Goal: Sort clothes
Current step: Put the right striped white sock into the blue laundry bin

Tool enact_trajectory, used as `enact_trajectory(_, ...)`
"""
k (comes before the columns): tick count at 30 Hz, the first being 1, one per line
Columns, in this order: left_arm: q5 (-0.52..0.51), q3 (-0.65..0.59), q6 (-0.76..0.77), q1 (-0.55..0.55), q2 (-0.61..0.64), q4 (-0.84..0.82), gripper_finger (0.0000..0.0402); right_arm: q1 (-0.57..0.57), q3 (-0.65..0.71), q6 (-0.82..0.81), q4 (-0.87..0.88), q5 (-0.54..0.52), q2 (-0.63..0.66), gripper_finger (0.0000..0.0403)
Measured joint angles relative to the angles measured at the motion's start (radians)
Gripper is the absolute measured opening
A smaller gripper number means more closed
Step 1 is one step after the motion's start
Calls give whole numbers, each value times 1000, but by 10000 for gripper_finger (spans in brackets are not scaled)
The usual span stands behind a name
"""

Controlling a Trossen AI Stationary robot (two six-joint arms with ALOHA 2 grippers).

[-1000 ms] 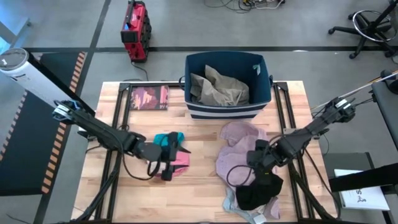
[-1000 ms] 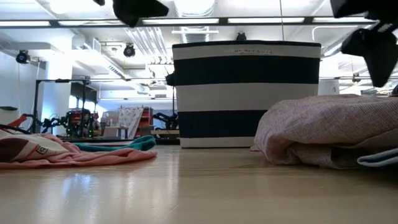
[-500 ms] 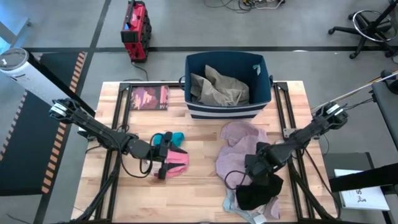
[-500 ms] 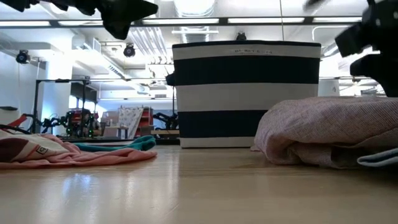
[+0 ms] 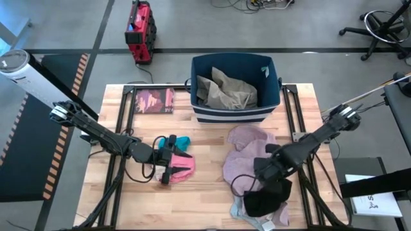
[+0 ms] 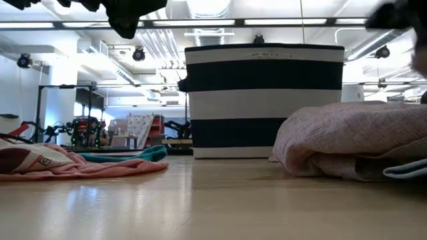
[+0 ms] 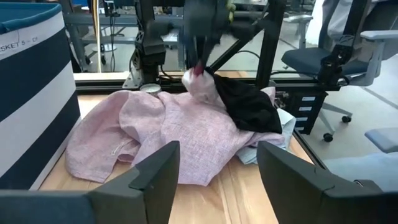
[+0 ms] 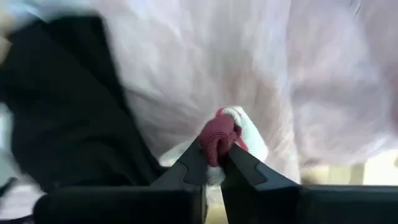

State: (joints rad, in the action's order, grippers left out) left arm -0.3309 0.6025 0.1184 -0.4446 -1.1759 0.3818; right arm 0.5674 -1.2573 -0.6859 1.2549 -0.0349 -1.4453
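My right gripper [image 5: 260, 169] points down over the large mauve-pink garment [image 5: 247, 151] at the table's right and is shut on a small maroon piece [image 8: 217, 138]. The black garment [image 5: 266, 196] lies on a grey piece [image 5: 239, 208] at the near right. My left gripper [image 5: 172, 160] hovers open and almost level, with the pink garment [image 5: 184, 167] and the small teal piece [image 5: 182, 141] flat on the table under it. Its wrist view shows the fingers [image 7: 217, 180] wide apart with nothing between them. The beige garment [image 5: 226, 90] lies in the basket. My right gripper pinches a bunched maroon fold [image 8: 219, 132] between its two fingertips, from above, pointing down. A pale fold [image 8: 245, 127] comes up with it. In the left wrist view the pinched lump [image 7: 198, 79] stands as a raised peak above the mauve-pink garment, which still lies on the table.
A navy and white striped basket [image 5: 234, 106] stands at the far middle of the table. A flat dark-red booklet [image 5: 154, 101] lies to its left. Bare wood shows between the two cloth piles and along the near left edge.
My right gripper has dipped onto the mauve-pink garment, shut on the maroon piece and risen, drawing a peak of cloth up with it; in the low view it has climbed almost out of the picture's top. My left gripper has stayed about where it was over the pink garment.
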Motion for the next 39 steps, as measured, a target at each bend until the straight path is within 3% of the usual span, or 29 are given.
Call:
enact_trajectory(4, 0, 0, 0, 0, 0, 0, 198, 0, -160, 65, 54, -99, 6, 5)
enact_trajectory(7, 0, 0, 0, 0, 0, 0, 195, 0, -281, 122, 89, -230, 6, 4)
enact_trajectory(16, 0, 1, -26, 0, 1, 0, 191, -53, -540, 340, 98, -902, 7, 3)
enact_trajectory(21, 0, 1, -41, 0, 1, 0, 197, -145, -645, 514, 78, -1134, 7, 3)
enact_trajectory(27, 0, 1, -42, 0, 2, 0, 201, -312, -709, 772, -85, -1103, 7, 3)
enact_trajectory(33, -6, 1, -50, 0, 2, -1, 209, -512, -714, 943, -257, -849, 3, 3)
enact_trajectory(36, -17, 1, -57, 0, 2, -1, 215, -618, -713, 967, -279, -704, -4, 3)
enact_trajectory(39, -17, 1, -57, 0, 2, -5, 221, -712, -707, 971, -280, -629, -18, 3)
